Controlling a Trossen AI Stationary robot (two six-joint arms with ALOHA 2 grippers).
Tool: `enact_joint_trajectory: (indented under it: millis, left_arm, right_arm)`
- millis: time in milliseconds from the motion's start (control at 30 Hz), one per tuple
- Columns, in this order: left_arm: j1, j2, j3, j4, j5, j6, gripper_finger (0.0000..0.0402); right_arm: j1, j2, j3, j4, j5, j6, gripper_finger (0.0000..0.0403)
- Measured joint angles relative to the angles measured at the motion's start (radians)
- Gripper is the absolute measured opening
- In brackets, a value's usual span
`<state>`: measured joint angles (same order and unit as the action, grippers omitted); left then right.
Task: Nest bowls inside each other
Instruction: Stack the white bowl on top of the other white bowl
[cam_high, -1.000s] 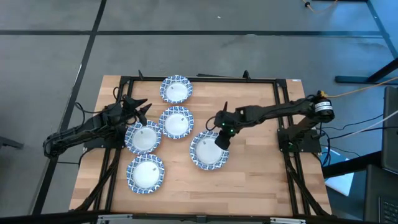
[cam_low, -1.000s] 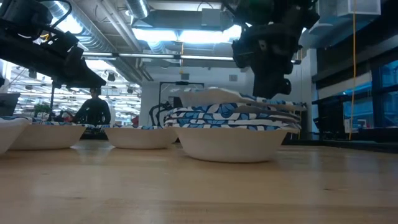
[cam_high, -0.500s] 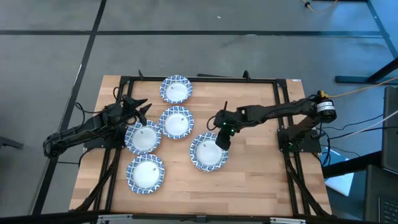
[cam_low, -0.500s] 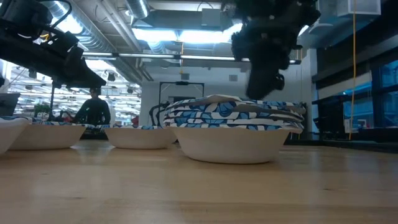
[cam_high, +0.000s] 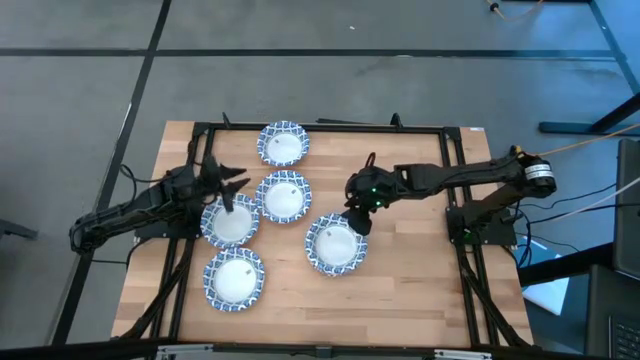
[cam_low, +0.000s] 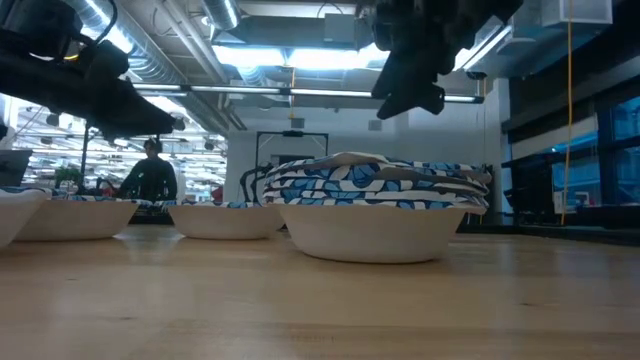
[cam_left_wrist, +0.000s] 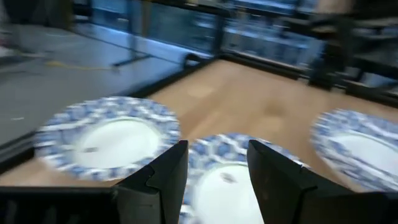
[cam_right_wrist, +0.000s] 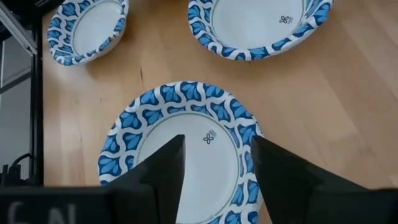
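Observation:
Several blue-rimmed white bowls lie on the wooden table. Single ones sit at the far middle (cam_high: 283, 143), the centre (cam_high: 284, 196), mid left (cam_high: 231, 221) and near left (cam_high: 235, 279). A nested stack (cam_high: 334, 246) (cam_low: 370, 205) stands right of centre, its bottom bowl on the wood. My right gripper (cam_high: 360, 224) (cam_right_wrist: 214, 180) hangs open above the stack's far right rim, clear of it, and looks down into the top bowl (cam_right_wrist: 186, 149). My left gripper (cam_high: 231, 190) (cam_left_wrist: 214, 180) hovers open over the mid-left bowl's far rim, a bowl (cam_left_wrist: 227, 186) showing between its fingers.
Black frame rails (cam_high: 320, 127) run along the table's far edge and sides. Bare wood (cam_high: 420, 290) lies at the near right. Beyond the table, a person (cam_low: 150, 175) stands far back in the room.
My right gripper has opened and let go of a bowl it held tilted on top of the stack. That bowl has dropped level into the stack. The gripper has then risen well clear of it. My left gripper has edged a little toward the mid-left bowl.

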<state>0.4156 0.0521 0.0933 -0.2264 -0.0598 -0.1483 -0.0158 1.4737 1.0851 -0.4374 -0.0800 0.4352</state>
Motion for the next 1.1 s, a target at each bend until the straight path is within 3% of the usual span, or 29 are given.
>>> enact_joint_trajectory:
  millis: [133,333,467,600,900,1100]
  left_arm:
    - [-0.009,0.0,0.0,0.001,0.097,0.003,0.016]
    - [-0.079,0.016,0.018,-0.013,0.071,0.084,0.0158]
    - [-0.143,0.086,0.071,-0.034,0.018,0.14,0.0155]
    - [-0.21,0.213,0.138,-0.032,-0.024,0.201,0.0155]
    - [-0.387,0.57,0.223,0.001,-0.049,0.213,0.0155]
    - [-0.532,0.787,0.309,0.013,-0.195,0.232,0.0155]
  right_arm:
    - [0.0,0.005,0.0,0.0,0.0,-0.012,0.0184]
    - [0.0,0.004,0.0,0.002,0.008,-0.032,0.0184]
    - [0.0,0.004,0.0,0.002,0.081,-0.034,0.0184]
    - [0.0,0.004,0.0,0.005,0.143,-0.034,0.0184]
    - [0.0,0.004,0.0,0.007,0.15,-0.027,0.0184]
    - [0.0,0.004,0.0,0.007,0.15,-0.026,0.0184]
